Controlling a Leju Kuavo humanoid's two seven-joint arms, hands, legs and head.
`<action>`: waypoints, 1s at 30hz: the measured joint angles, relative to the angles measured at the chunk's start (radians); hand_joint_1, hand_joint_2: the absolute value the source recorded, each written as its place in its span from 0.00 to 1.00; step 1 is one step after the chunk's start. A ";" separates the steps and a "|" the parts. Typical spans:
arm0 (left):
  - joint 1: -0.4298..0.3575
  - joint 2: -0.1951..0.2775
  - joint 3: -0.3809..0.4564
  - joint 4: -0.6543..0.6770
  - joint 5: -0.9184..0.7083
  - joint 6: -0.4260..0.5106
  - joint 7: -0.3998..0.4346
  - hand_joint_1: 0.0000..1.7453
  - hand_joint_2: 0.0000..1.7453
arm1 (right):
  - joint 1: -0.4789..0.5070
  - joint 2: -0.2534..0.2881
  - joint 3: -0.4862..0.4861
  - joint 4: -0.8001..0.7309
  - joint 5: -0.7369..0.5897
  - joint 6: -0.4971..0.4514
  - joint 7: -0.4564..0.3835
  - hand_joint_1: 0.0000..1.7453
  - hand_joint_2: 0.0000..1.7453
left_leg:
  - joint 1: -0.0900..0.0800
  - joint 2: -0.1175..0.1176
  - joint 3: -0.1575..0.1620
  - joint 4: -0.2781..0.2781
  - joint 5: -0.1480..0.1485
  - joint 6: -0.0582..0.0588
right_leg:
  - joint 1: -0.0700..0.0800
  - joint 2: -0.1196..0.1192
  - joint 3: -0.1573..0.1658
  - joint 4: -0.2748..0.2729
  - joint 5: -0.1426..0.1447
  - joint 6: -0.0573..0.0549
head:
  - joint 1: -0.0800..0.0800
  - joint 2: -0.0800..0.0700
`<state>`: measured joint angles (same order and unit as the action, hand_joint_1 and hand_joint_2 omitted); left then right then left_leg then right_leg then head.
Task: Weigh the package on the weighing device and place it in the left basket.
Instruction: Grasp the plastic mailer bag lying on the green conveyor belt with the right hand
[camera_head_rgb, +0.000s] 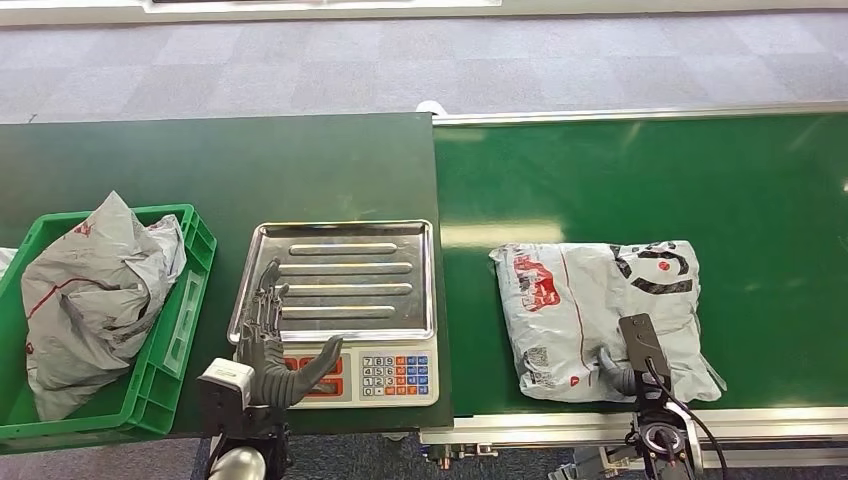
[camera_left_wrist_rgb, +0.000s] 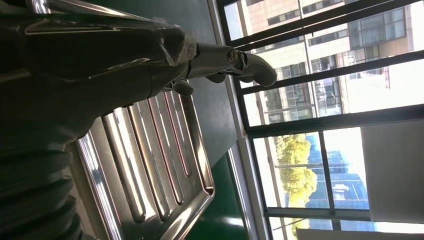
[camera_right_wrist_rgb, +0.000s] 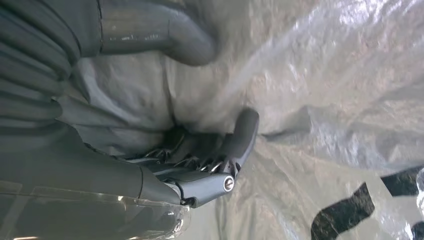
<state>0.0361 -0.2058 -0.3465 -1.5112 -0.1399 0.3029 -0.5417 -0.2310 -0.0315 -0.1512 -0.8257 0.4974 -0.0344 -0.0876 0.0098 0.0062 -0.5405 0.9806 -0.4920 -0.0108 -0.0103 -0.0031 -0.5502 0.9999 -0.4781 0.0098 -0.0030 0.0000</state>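
Grey plastic mailer package with red and black print (camera_head_rgb: 600, 315) lies flat on the green conveyor belt (camera_head_rgb: 760, 180), to the right of the electronic scale with ribbed steel tray (camera_head_rgb: 345, 275). Its long axis runs roughly side to side across the head view.

Right robot hand (camera_head_rgb: 622, 372) is at the package's near edge. In the right wrist view its thumb and fingers (camera_right_wrist_rgb: 240, 135) rest apart on the crumpled film — no firm grasp on the bag yet.

Left robot hand (camera_head_rgb: 272, 345) hovers over the near left corner of the scale, fingers apart, holding nothing.

Key relation: the scale tray lies to the left of the package, just across the seam between belt and dark green tabletop (camera_head_rgb: 200, 170) — right robot hand is the nearer one, so the carry goes leftward.

Green plastic basket (camera_head_rgb: 175, 330) at far left already holds a grey bag (camera_head_rgb: 95, 290).
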 joint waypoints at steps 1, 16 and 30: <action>0.001 0.000 0.000 0.000 0.000 0.003 0.000 0.00 1.00 | 0.001 0.002 0.000 -0.005 0.000 -0.014 -0.010 1.00 1.00 | 0.000 0.000 0.000 0.000 0.000 0.000 | 0.000 0.000 0.000 0.000 0.000 0.000 | 0.000 0.000; 0.005 0.000 0.004 -0.003 -0.010 0.013 -0.012 0.00 1.00 | 0.116 0.080 0.001 -0.437 0.010 -0.256 -0.122 1.00 1.00 | 0.000 -0.001 -0.003 0.000 0.000 0.000 | 0.000 0.000 -0.003 0.000 0.000 0.000 | 0.000 0.000; -0.020 0.002 0.002 0.013 -0.027 -0.009 -0.033 0.00 1.00 | 0.155 0.122 0.074 -0.589 0.207 -0.173 0.125 0.00 1.00 | 0.000 -0.001 -0.003 0.000 0.000 0.000 | 0.000 0.000 -0.003 0.000 0.000 0.000 | 0.000 0.000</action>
<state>0.0158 -0.2043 -0.3441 -1.4981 -0.1674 0.2941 -0.5745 -0.0760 0.0902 -0.0774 -1.4148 0.7042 -0.2073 0.0375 0.0097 0.0057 -0.5432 0.9803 -0.4916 -0.0108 -0.0103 -0.0032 -0.5528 1.0000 -0.4777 0.0100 -0.0031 0.0000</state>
